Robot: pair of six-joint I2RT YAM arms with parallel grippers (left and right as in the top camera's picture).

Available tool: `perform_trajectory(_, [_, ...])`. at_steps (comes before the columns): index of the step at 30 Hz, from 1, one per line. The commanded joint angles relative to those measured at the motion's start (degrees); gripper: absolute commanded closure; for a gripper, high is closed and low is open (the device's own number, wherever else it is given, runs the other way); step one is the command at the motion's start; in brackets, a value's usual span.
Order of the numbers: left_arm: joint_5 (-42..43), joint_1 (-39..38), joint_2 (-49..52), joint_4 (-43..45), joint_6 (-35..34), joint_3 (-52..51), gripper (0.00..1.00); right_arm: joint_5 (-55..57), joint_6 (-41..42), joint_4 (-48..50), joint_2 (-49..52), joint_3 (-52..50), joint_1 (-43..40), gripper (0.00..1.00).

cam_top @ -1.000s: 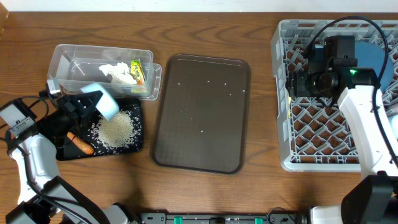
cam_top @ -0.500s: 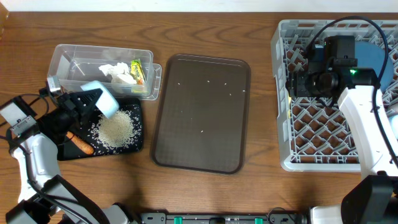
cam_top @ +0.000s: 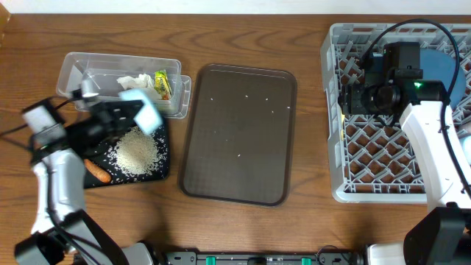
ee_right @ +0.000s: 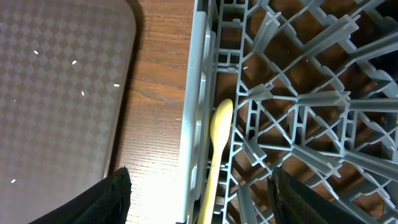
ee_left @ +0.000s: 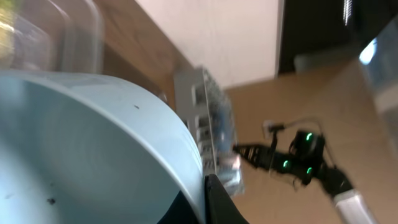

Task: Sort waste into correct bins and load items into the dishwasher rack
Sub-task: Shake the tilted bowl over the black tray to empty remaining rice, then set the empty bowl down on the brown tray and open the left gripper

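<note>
**Overhead view.** Your left gripper (cam_top: 126,116) is clamped on the light blue cup (cam_top: 144,112), a smooth, round-walled vessel. It is held over the edge where the clear tub (cam_top: 103,66) meets the black bin (cam_top: 147,179), and its outline is motion-blurred. The tub is a transparent rounded rectangle holding crumpled white tissues (cam_top: 135,83) and a glossy green-yellow snack wrapper (cam_top: 162,85). The shallow matt black bin carries a granular heap of rice (cam_top: 137,153) and a short orange carrot piece (cam_top: 97,171). Beside them lies the brown tray (cam_top: 221,169), flat and round-cornered, dotted with a few stray grains. At the right stands the dishwasher rack (cam_top: 383,147), a square grey crate with an open lattice floor. A dark blue plate (cam_top: 444,65) shows in its far right corner.

**Left wrist view.** The cup's pale, smooth interior fills the lower left of the frame, with two dark fingers pinching its rim. Behind it, blurred, are a white wall and a dark opening.

**Right wrist view.** Your right gripper (ee_right: 199,180) hangs over the rack's left wall, jaws wide apart and empty. The pale yellow spoon (ee_right: 216,146), smooth and slender, lies just inside that wall and along it. The tray's surface shows a fine checkered embossing.

Everything rests on a table (cam_top: 309,221) of brown, strongly grained wood.
</note>
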Motion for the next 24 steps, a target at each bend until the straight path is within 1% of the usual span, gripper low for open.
perform_trajectory(1, [-11.1,-8.1,-4.0,0.3,-0.3,0.9,0.94,0.1,0.8,0.2,-0.1,0.1,0.1,0.3])
perform_trajectory(3, [-18.3,-13.8,-4.7,0.3,-0.4,2.0,0.94,0.1,0.8,0.2,-0.1,0.1,0.1,0.3])
perform_trajectory(6, [-31.5,-23.0,-4.7,0.4,-0.3,4.0,0.93,0.1,0.8,0.3,-0.1,0.1,0.1,0.3])
perform_trajectory(9, [-50.6,-32.1,-4.5,2.4,-0.3,4.3,0.94,0.1,0.8,0.3,-0.1,0.1,0.1,0.3])
perform_trajectory(10, [-59.1,-35.6,-4.1,3.3,-0.3,4.3,0.94,0.1,0.8,0.5,-0.1,0.1,0.1,0.3])
perform_trajectory(11, [-65.0,-38.2,-3.6,4.1,-0.3,4.3,0.94,0.1,0.8,0.5,-0.1,0.1,0.1,0.3])
perform_trajectory(13, [-73.6,-43.2,-2.0,6.2,-0.1,4.3,0.94,0.1,1.1,0.6,-0.1,0.1,0.1,0.3])
perform_trajectory(15, [-76.3,-47.2,0.2,8.5,0.2,4.3,0.94,0.1,1.7,0.6,-0.1,0.1,0.1,0.3])
perform_trajectory(18, [-76.4,-52.4,5.4,12.8,0.1,4.3,0.94,0.1,1.7,0.7,-0.1,0.1,0.1,0.3])
perform_trajectory(24, [-76.4,-58.1,14.8,19.6,0.1,4.3,0.94,0.1,1.7,0.5,-0.1,0.1,0.1,0.3])
